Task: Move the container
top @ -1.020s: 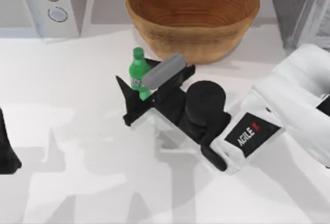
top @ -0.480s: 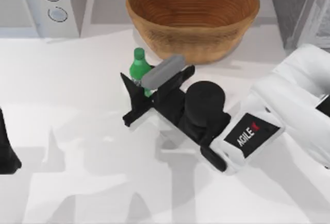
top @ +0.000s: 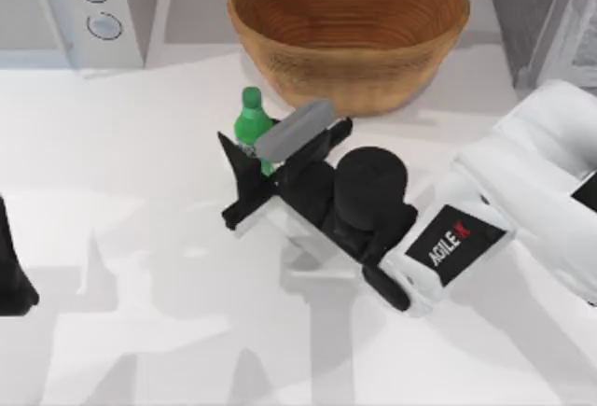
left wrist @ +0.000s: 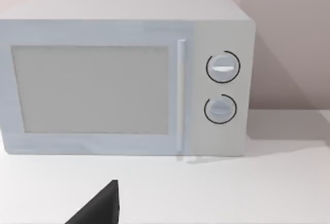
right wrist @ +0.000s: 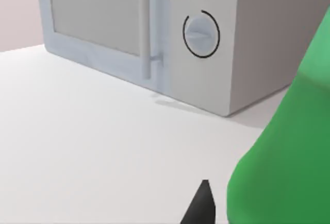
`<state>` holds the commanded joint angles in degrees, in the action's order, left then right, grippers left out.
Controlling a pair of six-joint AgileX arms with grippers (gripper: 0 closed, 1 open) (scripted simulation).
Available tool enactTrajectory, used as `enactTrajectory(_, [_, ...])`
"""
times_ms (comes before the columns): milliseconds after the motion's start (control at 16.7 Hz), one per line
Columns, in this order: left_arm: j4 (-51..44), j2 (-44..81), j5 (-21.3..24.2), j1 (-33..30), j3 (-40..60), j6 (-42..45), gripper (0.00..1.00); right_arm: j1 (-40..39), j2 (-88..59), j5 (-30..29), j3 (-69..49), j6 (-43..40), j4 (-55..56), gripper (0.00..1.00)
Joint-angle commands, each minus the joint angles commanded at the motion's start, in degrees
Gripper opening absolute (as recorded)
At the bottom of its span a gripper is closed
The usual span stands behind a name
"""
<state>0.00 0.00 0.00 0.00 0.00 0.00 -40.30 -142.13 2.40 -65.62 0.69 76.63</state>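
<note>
- Container: your small green soda bottle with a green cap stands upright on the white table, near the middle and just in front of the bowl. In the right wrist view its green body sits very close to the camera.
- Right gripper: it sits at the bottle's lower body, reaching in from the table's right side. One dark finger lies on the bottle's left and the other dark finger on its right, so the bottle stands between them. The fingers look closed in against the bottle; you cannot confirm the actual contact, because the gripper body hides it.
- Right arm: white casing with an AgileX label, coming in from the right edge of the table.
- Left arm: parked at the left edge of the table, well apart from the bottle. A dark fingertip shows in the left wrist view; whether that pincer is open or closed you cannot tell.
- Bowl: large brown woven bowl at the back of the table, behind and to the right of the bottle.
- Microwave: pale grey with two round dials, at the back left corner. The left wrist view faces its door, and you can see one dial in the right wrist view beyond the bottle.
</note>
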Motion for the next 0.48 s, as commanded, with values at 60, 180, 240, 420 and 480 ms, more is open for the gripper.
enactTrajectory(60, [0.00,0.00,0.00,0.00,0.00,0.00,1.00,0.57,0.29,0.65,0.38,-0.03,0.22,0.00])
enactTrajectory(180, [0.00,0.00,0.00,0.00,0.00,0.00,1.00,3.25,1.53,3.53,2.12,-0.14,1.20,0.00])
enactTrajectory(240, [0.00,0.00,0.00,0.00,0.00,0.00,1.00,5.37,2.44,5.67,3.50,-0.22,1.91,0.00])
enactTrajectory(420, [0.00,0.00,0.00,0.00,0.00,0.00,1.00,13.85,5.93,14.10,9.06,-0.44,4.65,0.00])
enactTrajectory(480, [0.00,0.00,0.00,0.00,0.00,0.00,1.00,17.20,7.28,17.44,11.29,-0.49,5.70,0.00])
